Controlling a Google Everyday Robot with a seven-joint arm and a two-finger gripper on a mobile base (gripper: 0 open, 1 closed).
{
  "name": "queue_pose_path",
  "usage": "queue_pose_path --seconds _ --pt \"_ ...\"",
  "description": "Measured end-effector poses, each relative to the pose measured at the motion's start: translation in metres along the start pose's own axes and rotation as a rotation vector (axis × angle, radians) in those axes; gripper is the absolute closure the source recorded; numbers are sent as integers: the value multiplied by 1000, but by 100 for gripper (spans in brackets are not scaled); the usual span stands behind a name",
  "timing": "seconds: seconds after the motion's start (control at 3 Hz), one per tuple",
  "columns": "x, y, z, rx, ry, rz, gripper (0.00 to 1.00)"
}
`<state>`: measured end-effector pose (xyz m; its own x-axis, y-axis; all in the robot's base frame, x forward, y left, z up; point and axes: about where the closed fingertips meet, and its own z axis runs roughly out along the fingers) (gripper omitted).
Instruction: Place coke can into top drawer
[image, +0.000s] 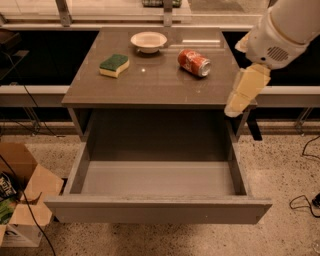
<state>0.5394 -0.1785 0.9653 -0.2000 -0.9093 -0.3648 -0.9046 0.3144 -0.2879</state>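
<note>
Gripper of yours hung right of the cabinet, opening unclear; can lay on top, drawer open to receive it

Rounded white arm with grille; blocky cream gripper at right edge of cabinet.

coke can toppled, drawer open, end effector right.

A sponge and white bowl sit on the cabinet top (cardboard box on the floor).
</note>
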Motion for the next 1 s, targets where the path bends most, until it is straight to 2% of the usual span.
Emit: queue_pose_path --seconds 0.33,1.0 --pt "-1 -3 3 4 -3 7 0" --pt "6 -8 22 19 -11 96 0"
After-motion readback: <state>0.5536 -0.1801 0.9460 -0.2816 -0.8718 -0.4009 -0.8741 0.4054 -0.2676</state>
